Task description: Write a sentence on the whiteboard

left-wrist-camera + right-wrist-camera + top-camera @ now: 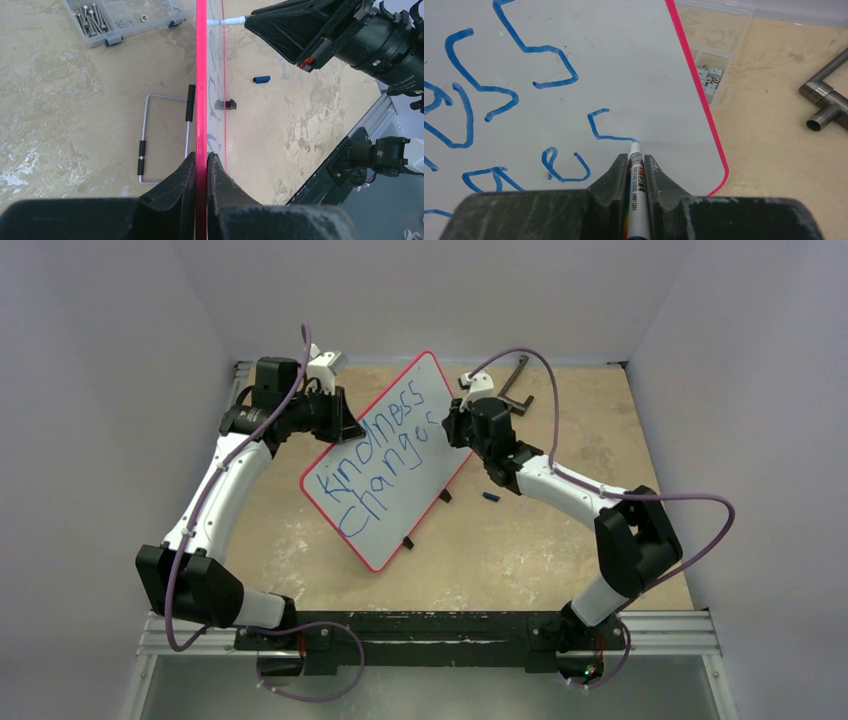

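The left gripper (201, 155) is clamped tight on the red rim of the whiteboard (385, 530), at its far left edge, jaws pinching the thin panel from both faces. The board runs slantwise across the middle of the table, between the two arms, tilted up toward the right arm. It looks light, thin and stiff, with a glossy face that would slip under a pad, so the rim is the sensible place to hold. Pinched at one spot only, it may swing or bow when the pen pushes on it, so I judge that light pressure is wanted.

The sentence (385, 455) reads "Kindness change" in blue so far, with a half-made last letter beside the far right rim. The right gripper (635, 157) is closed on a marker (636, 175), gripped close behind its nib, and the nib touches the end of that stroke. The marker is slim and smooth and could slide back in the jaws if pressed hard.

From the left wrist the board shows edge-on, so its writing cannot be read there. From above, the left fingers show at the rim, and the right wrist covers the nib. Whether the board's near edge sits on the table I cannot tell. Most of the marker's barrel is buried in the jaws
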Robot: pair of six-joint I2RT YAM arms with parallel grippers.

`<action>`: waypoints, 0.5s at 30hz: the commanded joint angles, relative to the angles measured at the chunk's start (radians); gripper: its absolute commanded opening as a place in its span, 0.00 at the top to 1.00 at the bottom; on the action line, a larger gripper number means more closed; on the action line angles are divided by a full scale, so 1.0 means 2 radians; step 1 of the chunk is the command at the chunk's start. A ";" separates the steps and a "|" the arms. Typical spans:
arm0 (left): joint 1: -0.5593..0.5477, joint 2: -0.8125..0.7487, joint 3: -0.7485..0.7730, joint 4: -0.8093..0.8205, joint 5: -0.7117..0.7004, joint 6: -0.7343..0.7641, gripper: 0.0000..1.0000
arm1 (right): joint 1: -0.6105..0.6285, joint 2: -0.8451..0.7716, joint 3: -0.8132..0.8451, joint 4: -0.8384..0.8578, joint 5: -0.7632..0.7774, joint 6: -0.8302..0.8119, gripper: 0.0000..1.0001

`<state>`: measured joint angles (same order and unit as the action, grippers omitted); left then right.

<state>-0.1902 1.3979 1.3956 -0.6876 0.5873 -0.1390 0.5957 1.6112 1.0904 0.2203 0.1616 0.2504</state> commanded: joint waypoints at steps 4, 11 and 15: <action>-0.005 -0.012 -0.001 -0.007 0.005 0.022 1.00 | 0.001 -0.007 -0.010 0.009 -0.041 0.012 1.00; -0.005 -0.012 -0.001 -0.007 0.005 0.021 1.00 | 0.002 -0.025 -0.025 0.015 -0.057 0.009 1.00; -0.005 -0.012 -0.001 -0.006 0.005 0.021 1.00 | 0.002 -0.031 -0.029 0.015 -0.065 0.007 1.00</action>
<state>-0.1902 1.3979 1.3956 -0.6899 0.5869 -0.1432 0.5934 1.5852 1.0389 0.2226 0.0933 0.2535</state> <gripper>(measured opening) 0.071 0.092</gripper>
